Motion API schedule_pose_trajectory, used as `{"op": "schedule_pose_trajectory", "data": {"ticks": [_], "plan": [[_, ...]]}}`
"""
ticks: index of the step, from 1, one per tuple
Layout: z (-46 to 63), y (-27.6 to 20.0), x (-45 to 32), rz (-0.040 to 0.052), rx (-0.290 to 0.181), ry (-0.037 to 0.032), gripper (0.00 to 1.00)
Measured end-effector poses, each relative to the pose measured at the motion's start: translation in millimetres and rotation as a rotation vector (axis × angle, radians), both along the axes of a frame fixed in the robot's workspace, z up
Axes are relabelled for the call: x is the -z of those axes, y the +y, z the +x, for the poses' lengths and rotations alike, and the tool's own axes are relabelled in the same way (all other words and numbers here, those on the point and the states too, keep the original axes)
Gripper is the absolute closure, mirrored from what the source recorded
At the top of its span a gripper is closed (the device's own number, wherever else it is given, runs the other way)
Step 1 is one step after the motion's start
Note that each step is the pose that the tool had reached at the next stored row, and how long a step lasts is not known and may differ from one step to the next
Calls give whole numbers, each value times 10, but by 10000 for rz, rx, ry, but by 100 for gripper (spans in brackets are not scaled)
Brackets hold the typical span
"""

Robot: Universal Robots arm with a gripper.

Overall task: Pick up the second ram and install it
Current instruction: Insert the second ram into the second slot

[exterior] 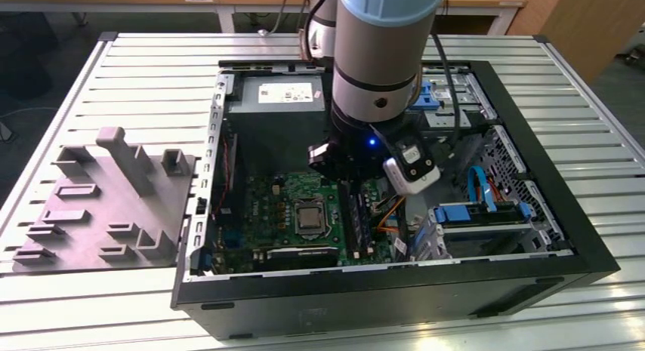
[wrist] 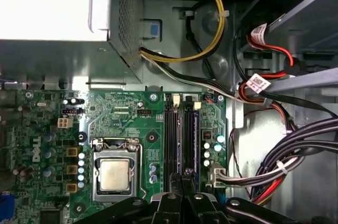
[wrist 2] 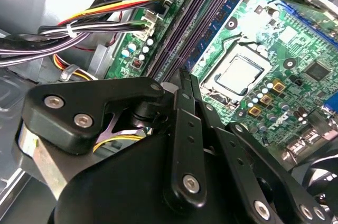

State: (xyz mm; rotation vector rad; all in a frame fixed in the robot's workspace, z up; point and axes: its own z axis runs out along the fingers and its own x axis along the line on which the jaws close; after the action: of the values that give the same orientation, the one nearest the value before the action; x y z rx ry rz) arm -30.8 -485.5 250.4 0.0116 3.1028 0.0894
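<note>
Just beside hand [wrist 2: 182, 76] — second ram [wrist 2: 221, 20], slotted.

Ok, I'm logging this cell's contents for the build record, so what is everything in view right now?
table: one, silver, slatted, under everything.
computer case: one, black, lying open on the table.
fixture tray: one, grey, on the exterior view's left of the case.
motherboard: one, green, on the case floor.
processor: one, silver, in its socket on the motherboard.
memory stick: one made out, blue-green with black chips, standing on the motherboard between processor and cables.
power supply: one, grey, inside the case.
cables: several, black, yellow and red, beside the motherboard.
drive cage: one, grey with blue latches, on the exterior view's right.
arm: one, silver and pale blue, reaching into the case.
gripper: one, black, shut, over the motherboard.
</note>
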Motion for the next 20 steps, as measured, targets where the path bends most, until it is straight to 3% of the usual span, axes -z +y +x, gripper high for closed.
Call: {"op": "schedule_pose_trajectory", "data": {"ticks": [7,20], "plan": [[1,1,49,150,-64,-1,89],[-3,-1,101,213,-90,-1,89]]}}
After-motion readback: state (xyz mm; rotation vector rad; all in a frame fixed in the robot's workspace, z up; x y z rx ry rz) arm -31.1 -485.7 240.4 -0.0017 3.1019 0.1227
